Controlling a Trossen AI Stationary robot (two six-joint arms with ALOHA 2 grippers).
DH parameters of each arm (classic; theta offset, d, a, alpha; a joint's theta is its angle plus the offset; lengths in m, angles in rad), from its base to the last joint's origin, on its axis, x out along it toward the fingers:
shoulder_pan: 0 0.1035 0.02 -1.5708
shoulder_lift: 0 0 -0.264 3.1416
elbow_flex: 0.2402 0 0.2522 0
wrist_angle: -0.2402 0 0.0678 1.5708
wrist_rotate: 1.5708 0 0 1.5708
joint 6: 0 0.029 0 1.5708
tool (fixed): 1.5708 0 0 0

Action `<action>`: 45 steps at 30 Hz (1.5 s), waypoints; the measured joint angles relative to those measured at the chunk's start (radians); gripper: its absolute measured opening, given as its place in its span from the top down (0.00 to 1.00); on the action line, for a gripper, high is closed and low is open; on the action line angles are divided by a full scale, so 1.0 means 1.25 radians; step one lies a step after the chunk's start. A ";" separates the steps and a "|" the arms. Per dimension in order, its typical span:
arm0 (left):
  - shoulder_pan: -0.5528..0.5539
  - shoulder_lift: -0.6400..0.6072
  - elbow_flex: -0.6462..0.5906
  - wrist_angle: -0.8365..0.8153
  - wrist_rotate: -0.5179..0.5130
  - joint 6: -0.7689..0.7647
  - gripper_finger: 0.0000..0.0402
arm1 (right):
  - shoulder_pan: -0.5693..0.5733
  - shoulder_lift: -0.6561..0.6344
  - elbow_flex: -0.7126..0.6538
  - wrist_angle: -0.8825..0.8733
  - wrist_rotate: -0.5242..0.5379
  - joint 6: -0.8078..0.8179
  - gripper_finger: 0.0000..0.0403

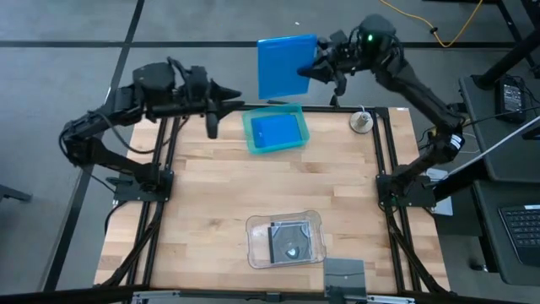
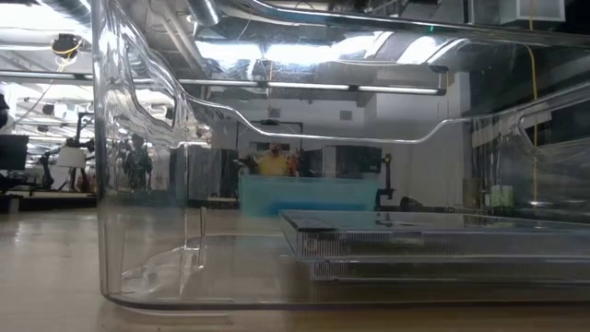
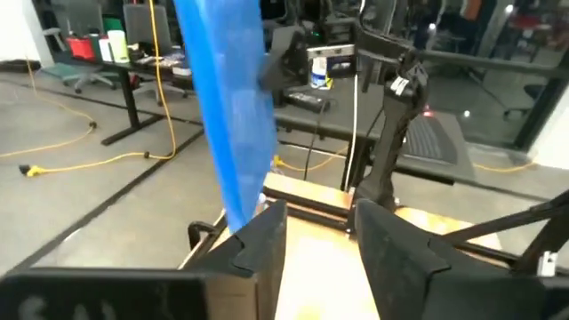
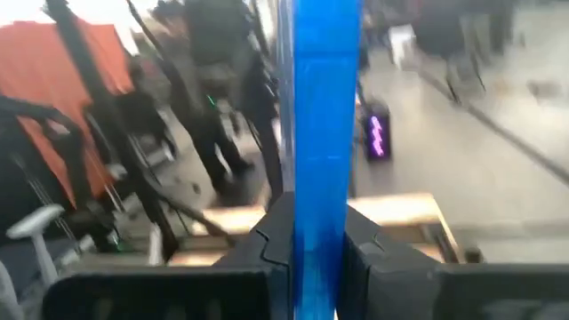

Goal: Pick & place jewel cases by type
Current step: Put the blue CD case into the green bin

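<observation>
My right gripper [image 1: 314, 69] is shut on a bright blue jewel case [image 1: 285, 66], held high over the table's far edge. My left gripper [image 1: 239, 98] stands open just left of that case, pointing at it, and nothing is between its fingers [image 3: 267, 249]. The case rises ahead of it [image 3: 233, 116]. Another blue case [image 1: 274, 129] lies flat in the teal tray [image 1: 250, 142] at the far middle. Dark grey cases [image 1: 288, 241] lie stacked in the clear tray [image 1: 253, 245] near the front edge, as the low view also shows [image 2: 433, 235]. My right gripper pinches the blue case between its two fingers at the edge facing the table's right [image 1: 309, 69]. In the right wrist view the case shows edge-on between them [image 4: 317, 204]. The fingers come level from the right. The case is lifted clear of the table and the trays.
A small round pale object [image 1: 361, 122] sits at the table's far right. A grey flat piece [image 1: 344, 272] lies at the near edge. The clear tray's wall [image 2: 138, 184] fills the low view. Bare wood lies between the two trays.
</observation>
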 joint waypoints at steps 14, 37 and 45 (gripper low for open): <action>-0.044 -0.016 0.000 -0.001 -0.021 0.008 0.64 | -0.072 0.348 0.384 -0.710 0.204 -0.388 0.89; -0.086 -0.014 0.000 -0.023 -0.025 0.023 0.64 | 0.086 0.577 0.449 -0.951 0.573 -0.588 0.89; -0.086 -0.014 0.000 -0.023 -0.025 0.023 0.64 | 0.121 0.577 0.449 -0.962 0.572 -0.628 0.89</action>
